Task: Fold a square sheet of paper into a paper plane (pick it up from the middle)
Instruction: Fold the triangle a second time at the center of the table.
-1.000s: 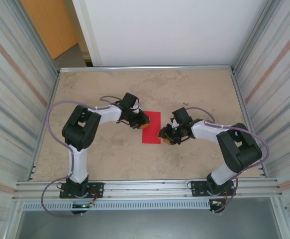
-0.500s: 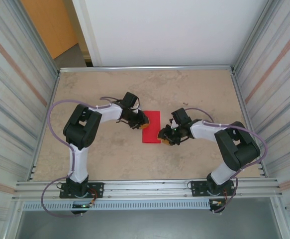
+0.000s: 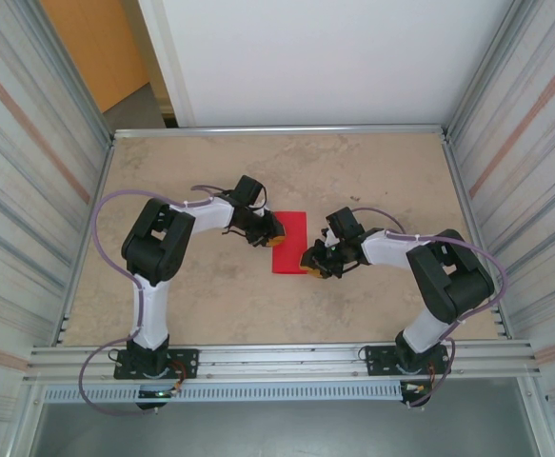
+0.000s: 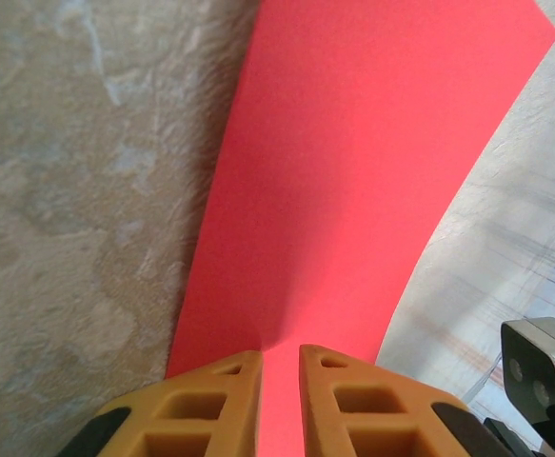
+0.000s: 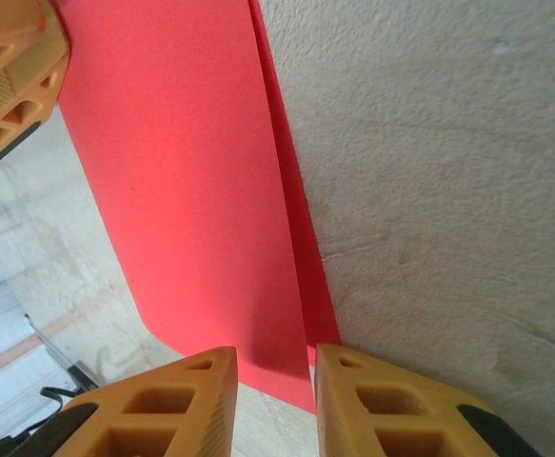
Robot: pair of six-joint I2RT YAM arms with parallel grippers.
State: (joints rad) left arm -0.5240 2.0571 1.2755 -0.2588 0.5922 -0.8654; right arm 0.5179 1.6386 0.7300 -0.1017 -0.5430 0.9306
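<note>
The square sheet of paper is bright red and lies doubled at the table's middle. Its upper layer is lifted and curved. My left gripper is at the sheet's left edge, and its jaws are part open, with red paper showing through the narrow gap. My right gripper is at the sheet's near right corner. Its fingers stand apart, astride the edge of the upper layer. A strip of the lower layer shows beside it on the table. The left gripper's orange fingertip shows about midway along the sheet's left edge.
The beige tabletop is bordered by a metal rail at the back and corrugated side walls. Both arms reach inward toward the middle, with their cables looping behind them.
My right gripper has edged left onto the sheet's corner and its jaws have narrowed. The left gripper has held its place on the paper.
</note>
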